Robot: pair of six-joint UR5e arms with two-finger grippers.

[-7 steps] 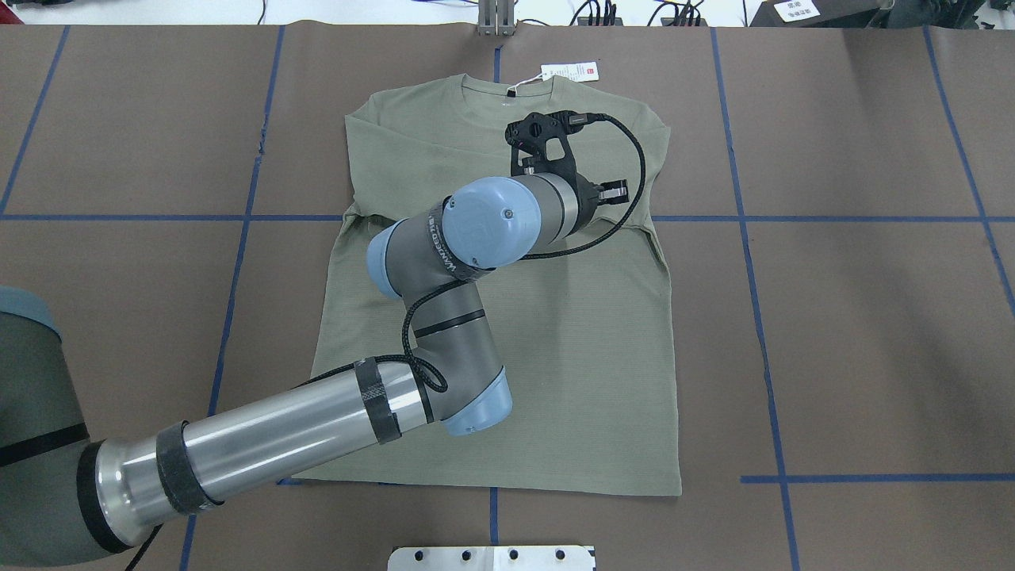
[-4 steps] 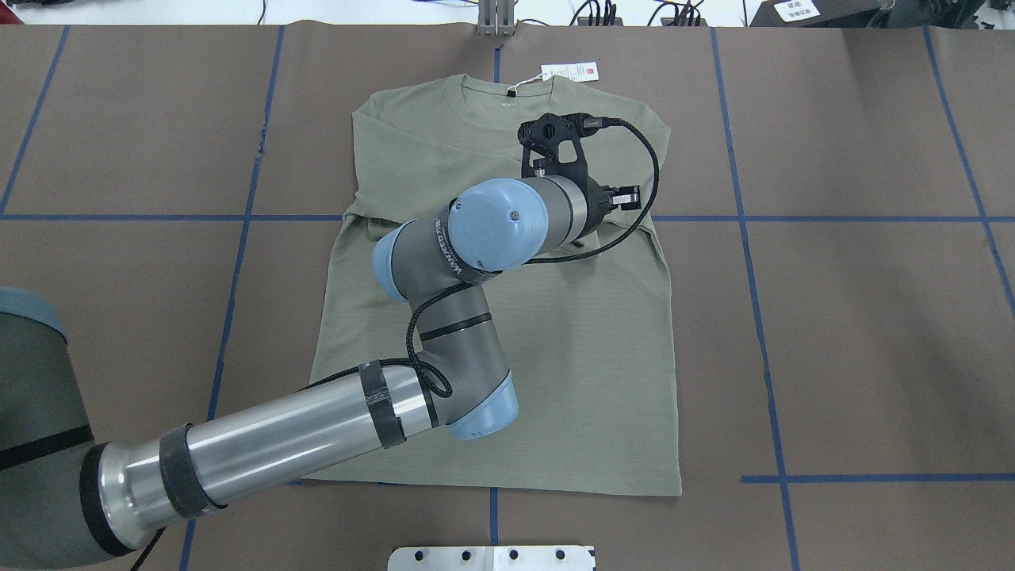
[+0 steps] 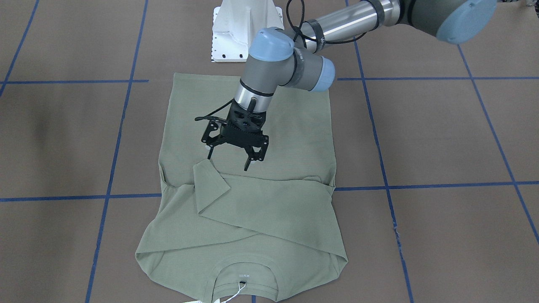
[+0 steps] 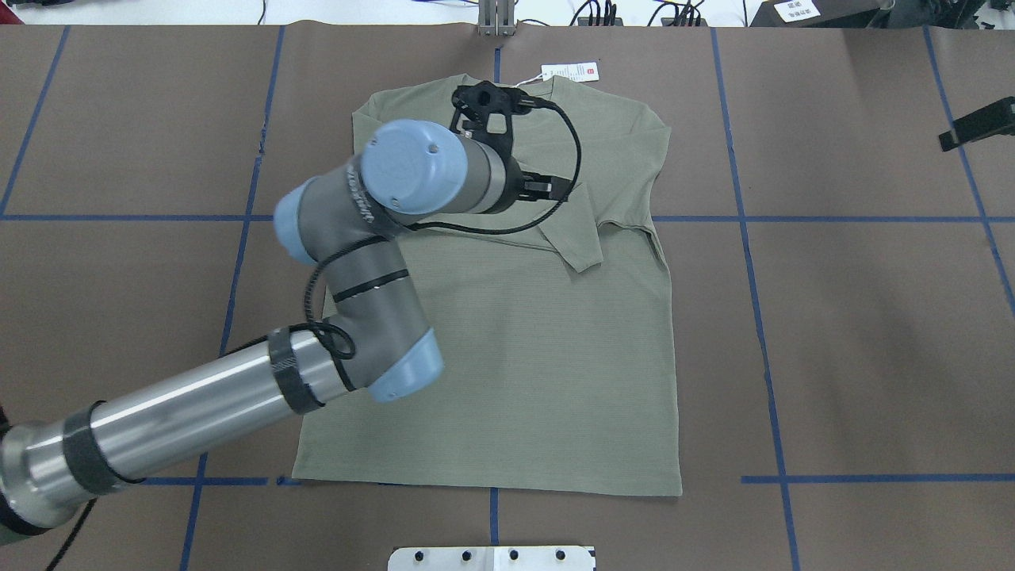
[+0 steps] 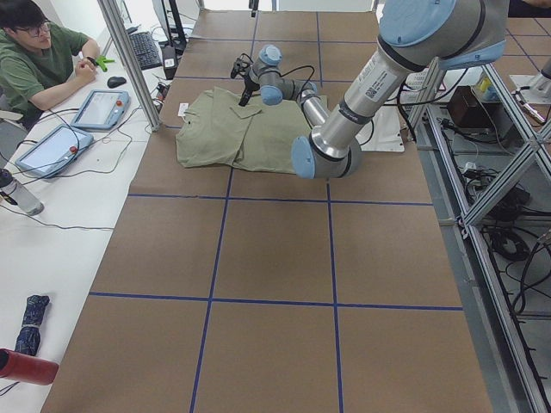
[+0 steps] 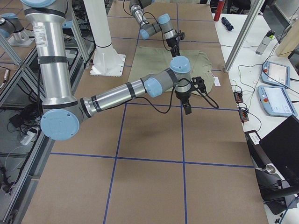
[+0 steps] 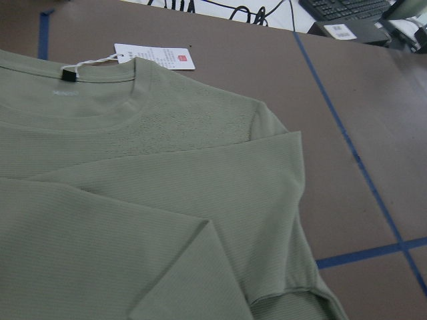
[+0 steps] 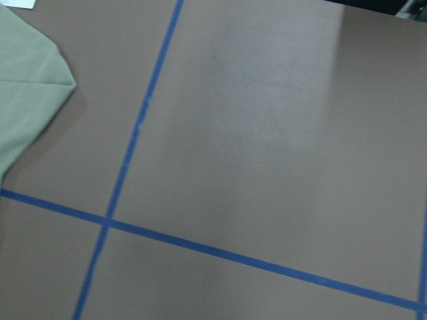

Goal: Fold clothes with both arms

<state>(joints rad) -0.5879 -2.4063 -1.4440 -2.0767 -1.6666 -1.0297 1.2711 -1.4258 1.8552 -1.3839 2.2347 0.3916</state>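
Observation:
The sage-green shirt (image 4: 515,357) lies flat on the brown table, neck at the far side, with its white hang tag (image 4: 569,72) beyond the collar. One sleeve is folded across the chest, and its cuff (image 4: 583,250) lies loose on the body. My left gripper (image 3: 229,162) hangs open and empty well above the shirt, beside that cuff (image 3: 210,176). It also shows from overhead (image 4: 545,186). The left wrist view shows the collar and tag (image 7: 155,56) but no fingers. My right gripper (image 6: 188,108) hovers over bare table right of the shirt. Only a black part of it (image 4: 979,123) shows overhead, so I cannot tell its state.
Blue tape lines (image 4: 753,238) grid the brown table. The white pedestal base (image 3: 242,29) stands at the near hem side. A person (image 5: 39,60) sits at a side table with tablets (image 5: 99,107) beyond the collar end.
My left gripper has opened and shifted a little left, still over the shirt, leaving the sleeve cuff lying on the shirt. A black part of the right gripper has come in at the right edge.

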